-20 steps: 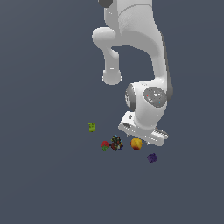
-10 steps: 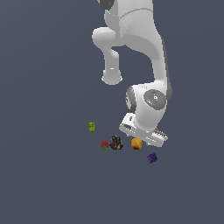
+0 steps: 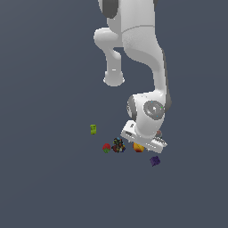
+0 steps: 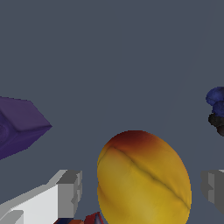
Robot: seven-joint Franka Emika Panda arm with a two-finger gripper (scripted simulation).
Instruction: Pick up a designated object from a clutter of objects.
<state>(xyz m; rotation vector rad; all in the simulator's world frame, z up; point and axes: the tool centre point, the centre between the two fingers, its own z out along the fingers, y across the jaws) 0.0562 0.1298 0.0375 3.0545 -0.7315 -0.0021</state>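
Orange ball (image 4: pixel 144 179) between hand's (image 4: pixel 142 188) fingers (image 4: pixel 70 192)

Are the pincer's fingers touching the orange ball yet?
Apart. The wrist view shows floor between the orange ball and each of the pincer's fingers.

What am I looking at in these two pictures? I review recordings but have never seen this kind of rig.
These are simulator renders of one white robot arm. The exterior view looks at the scene from off the arm; the wrist view comes from a camera on the arm's wrist, looking past its gripper. Small items lie on a grey floor: a green block, a red berry, a dark multicoloured lumpy cluster, an orange ball and a purple block. The gripper is low over the orange ball, with a grey finger on each side of it and a gap showing, so nothing is held.
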